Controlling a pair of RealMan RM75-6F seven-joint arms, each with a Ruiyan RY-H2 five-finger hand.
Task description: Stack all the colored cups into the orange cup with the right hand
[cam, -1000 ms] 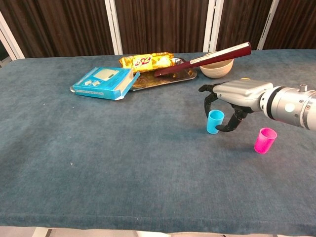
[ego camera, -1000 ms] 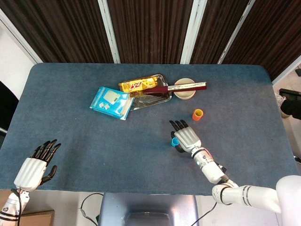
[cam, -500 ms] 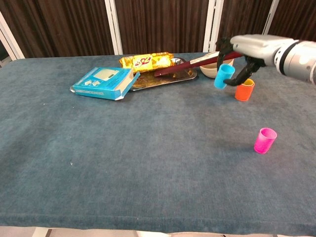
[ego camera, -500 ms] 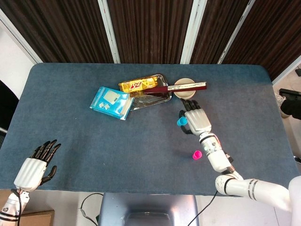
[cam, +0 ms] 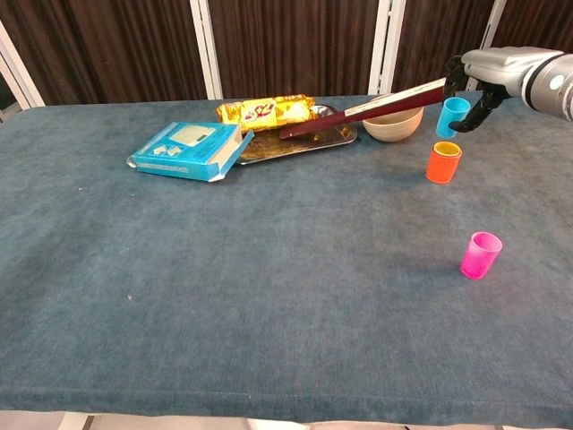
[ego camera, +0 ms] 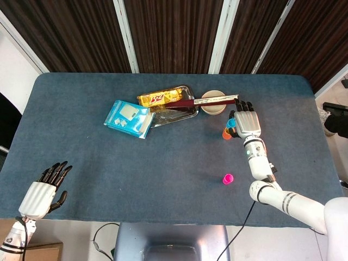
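Your right hand (cam: 491,79) holds the small blue plastic cup (cam: 452,116) in the air, its fingers (ego camera: 244,107) curled round the cup's upper wall; the cup hangs close to upright, mouth up and long axis near vertical, just above and slightly behind the orange plastic cup (cam: 443,161). That orange cup stands upright on the blue-grey carpeted counter (cam: 269,269), mouth open to the ceiling, near the beige bowl (cam: 392,124). Half a second ago you had the blue cup lower and further left, tilted beside the orange one; it now sits higher and nearly over the orange rim. The pink plastic cup (cam: 480,254) stands upright, well apart toward the counter's near edge, unmoved. A dark red folded fan (cam: 367,108) lies across the bowl, reaching onto the metal tray (cam: 309,136), which also carries a yellow snack packet (cam: 264,110); a light blue cardboard box (cam: 190,150) leans on the tray's edge. Your left hand (ego camera: 42,191) hovers off the counter's near corner, fingers spread, holding nothing.
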